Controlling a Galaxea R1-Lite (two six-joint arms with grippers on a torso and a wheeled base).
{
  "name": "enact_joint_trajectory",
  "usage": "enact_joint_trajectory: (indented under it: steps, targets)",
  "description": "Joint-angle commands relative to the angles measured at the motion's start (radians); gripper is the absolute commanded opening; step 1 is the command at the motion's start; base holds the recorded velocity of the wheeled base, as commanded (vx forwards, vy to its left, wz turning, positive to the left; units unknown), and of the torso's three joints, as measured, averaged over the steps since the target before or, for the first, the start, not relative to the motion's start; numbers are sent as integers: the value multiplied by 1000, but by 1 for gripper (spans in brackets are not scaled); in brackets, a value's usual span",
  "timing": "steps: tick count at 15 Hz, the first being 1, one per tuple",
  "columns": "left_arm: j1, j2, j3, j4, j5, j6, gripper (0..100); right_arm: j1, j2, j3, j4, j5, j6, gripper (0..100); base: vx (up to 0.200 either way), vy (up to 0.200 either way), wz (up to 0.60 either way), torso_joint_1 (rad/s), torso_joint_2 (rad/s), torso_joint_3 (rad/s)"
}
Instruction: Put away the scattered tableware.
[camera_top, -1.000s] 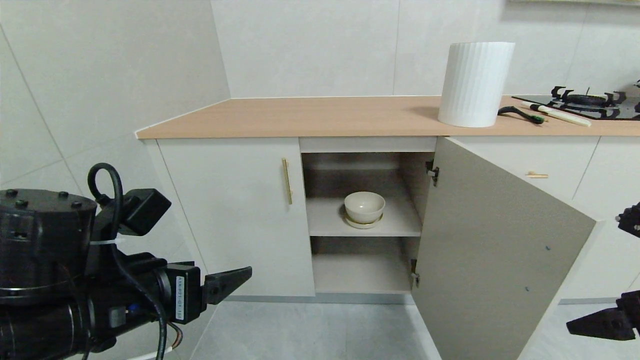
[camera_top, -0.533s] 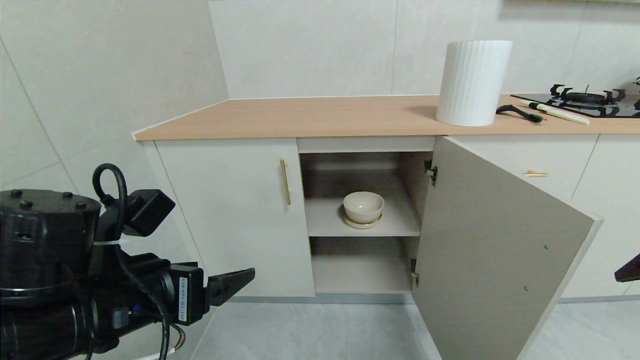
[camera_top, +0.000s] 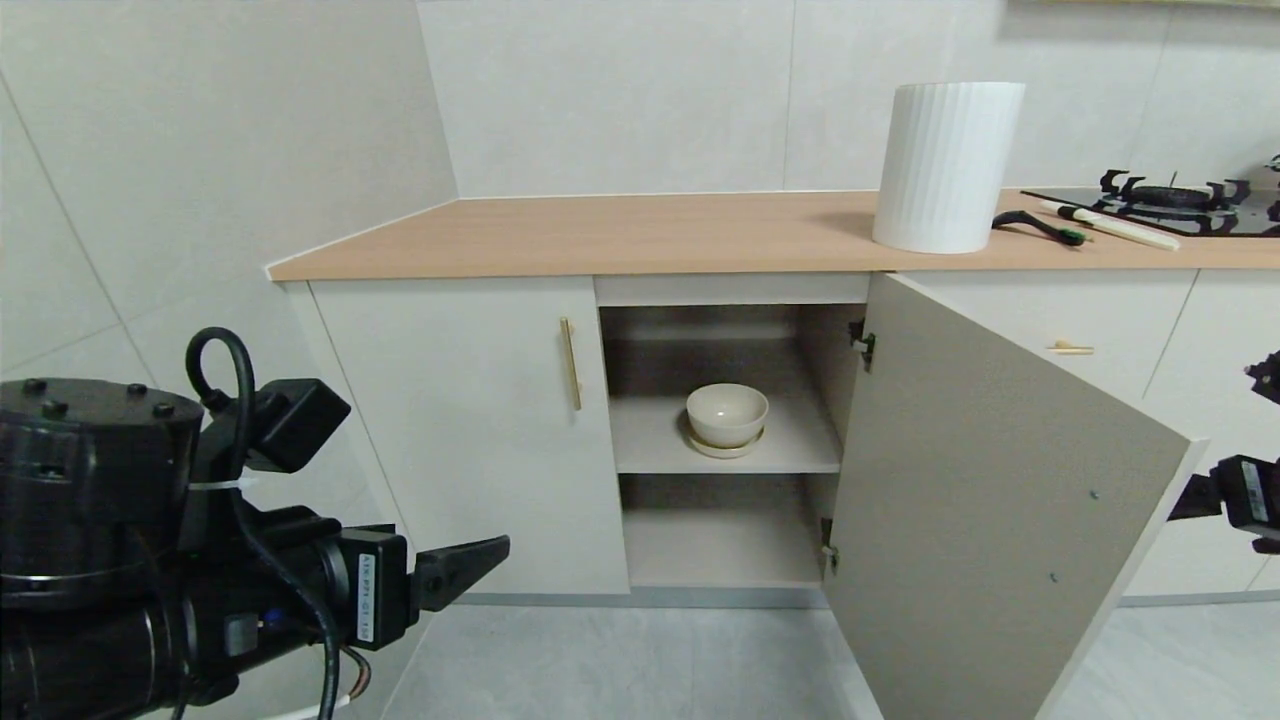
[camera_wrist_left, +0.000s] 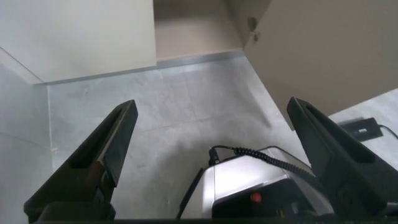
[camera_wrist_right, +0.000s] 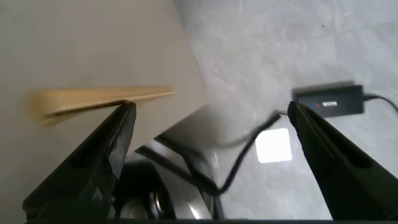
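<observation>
As our right gripper (camera_wrist_right: 211, 109) has moved behind the door (camera_top: 1000, 480) at 3 o'clock, fingers wide like the left gripper's (camera_wrist_left: 211, 104), we judge closing comes next.

Soft, even light falls from above and in front of the open cabinet door (camera_top: 1000, 500). Left of the door the shelf compartments are dimmer, darkest just under the countertop (camera_top: 620, 235). The bowl (camera_top: 727, 412) there is lit from the front and throws a faint shadow. Above the door, the white ribbed container (camera_top: 945, 165) casts a pale shadow leftward on the countertop. The door's inner face looks grey and shaded. In the right wrist view the gold handle (camera_wrist_right: 99, 99) on the door is smeared by blur, and a washed-out white patch (camera_wrist_right: 273, 144) shows beyond the door's edge.
</observation>
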Motion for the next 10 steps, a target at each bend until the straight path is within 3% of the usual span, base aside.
enact_joint_trajectory:
  steps: [1, 7, 10]
  targets:
    - [0, 1, 0, -1, 1, -1, 100, 21, 47, 75, -73, 6, 1, 100, 0, 0, 0, 0, 0, 0]
    - [0, 7, -1, -2, 1, 1, 100, 53, 57, 106, -120, 11, 2, 100, 0, 0, 0, 0, 0, 0]
    - [0, 9, -3, -2, 1, -1, 100, 145, 83, 125, -142, 11, 53, 100, 0, 0, 0, 0, 0, 0]
